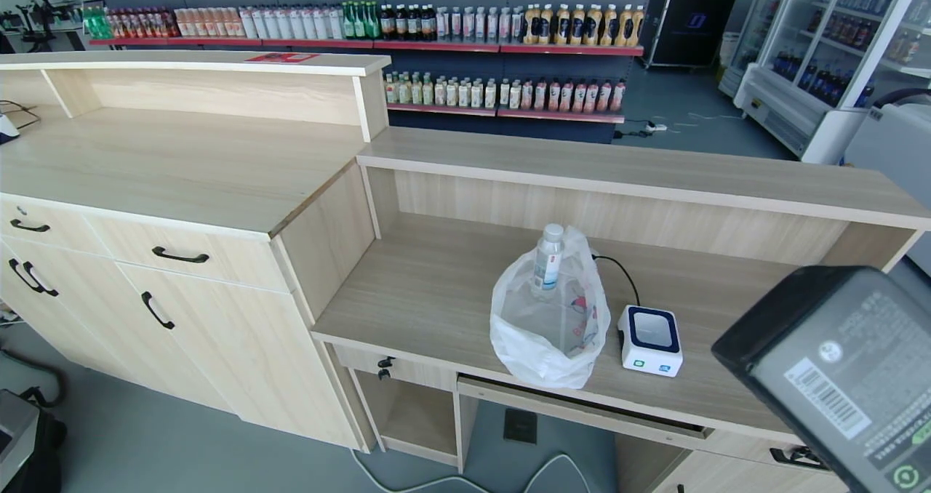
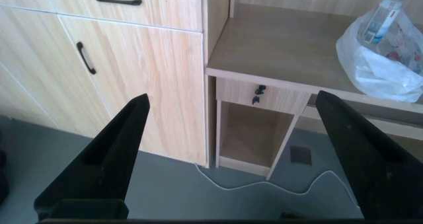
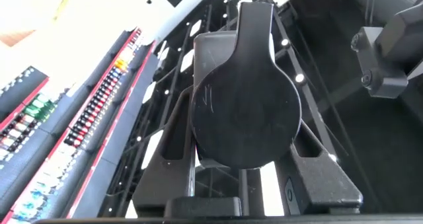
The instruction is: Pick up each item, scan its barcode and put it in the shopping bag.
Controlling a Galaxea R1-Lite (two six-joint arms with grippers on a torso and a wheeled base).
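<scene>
Head view: the bag (image 1: 542, 340) stands on the desk (image 1: 429, 289) with a bottle (image 1: 548, 260) upright inside, cap poking above the rim. The scanner (image 1: 649, 339) sits just beside the bag, on its right, face up. A black item (image 1: 836, 377) looms close to the camera at lower right, barcode label showing. Right gripper (image 3: 243, 151) is clamped on that black item. Left gripper (image 2: 232, 102) hangs spread wide with nothing in it, over the floor by the cabinet (image 2: 132, 85).

Counter (image 1: 436, 289) matt pale wood; shopping bag (image 1: 538, 351) crinkled translucent plastic; scanner (image 1: 649, 339) glossy white plastic; black item (image 3: 244, 112) matt plastic.
</scene>
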